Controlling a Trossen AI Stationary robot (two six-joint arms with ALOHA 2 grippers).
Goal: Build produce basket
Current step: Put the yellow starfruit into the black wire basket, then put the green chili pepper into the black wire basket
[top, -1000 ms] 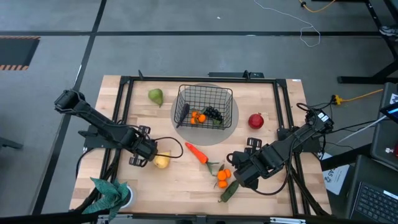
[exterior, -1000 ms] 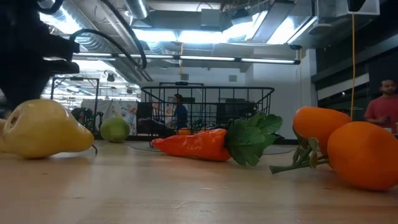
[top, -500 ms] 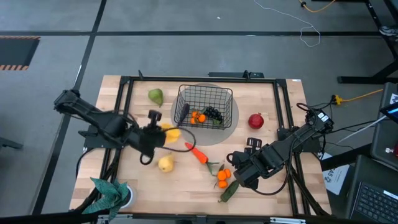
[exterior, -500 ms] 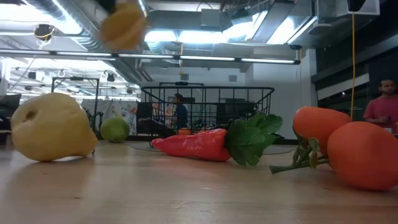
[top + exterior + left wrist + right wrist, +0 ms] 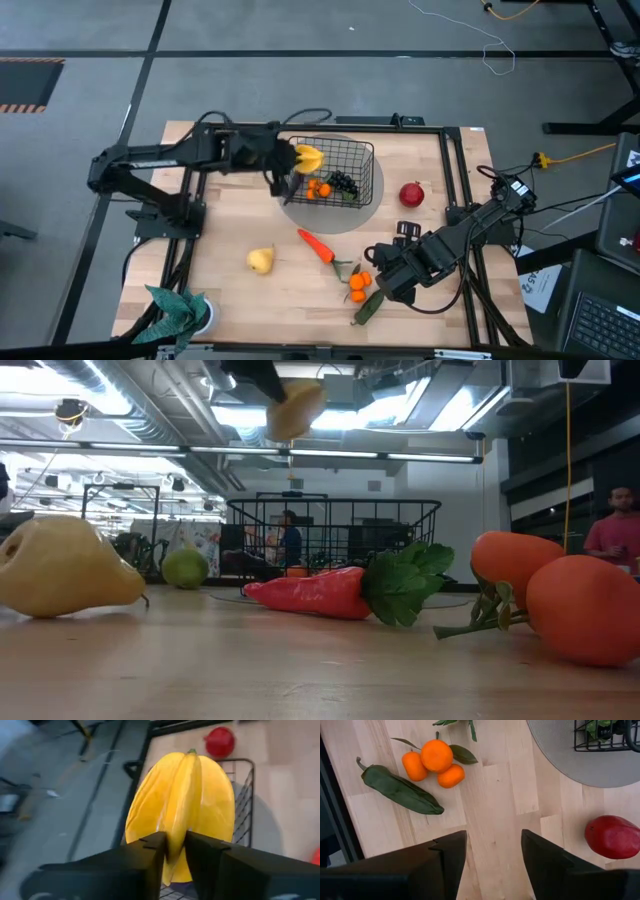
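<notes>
My left gripper (image 5: 292, 160) is shut on a yellow ridged fruit (image 5: 309, 157) high over the left end of the black wire basket (image 5: 352, 152). The fruit also shows in the left wrist view (image 5: 180, 805) and the low view (image 5: 294, 408). The basket stands on a grey round mat and holds small oranges (image 5: 318, 188) and dark grapes (image 5: 343, 183). A yellow pear (image 5: 261, 260), a carrot (image 5: 316, 245), small oranges (image 5: 358, 285), a dark green vegetable (image 5: 367, 307) and a red fruit (image 5: 411, 193) lie on the table. My right gripper (image 5: 492, 855) is open and empty beside the oranges. My left gripper pinches one raised rib at the yellow fruit's near end (image 5: 176, 851) between its two fingers. The fruit sticks out forward past the fingertips. It is lifted clear of the table, above the basket's rim.
A green pear (image 5: 185, 568) lies near the far left; the left arm covers it in the high view. A teal leafy plant (image 5: 180, 308) stands at the near left corner. A dark frame (image 5: 200, 130) runs around the table. People show in the room beyond.
My left gripper has risen from beside the yellow pear with the yellow ridged fruit. It has swung toward the far edge and right, to above the basket's left end. The yellow pear stays on the table.
</notes>
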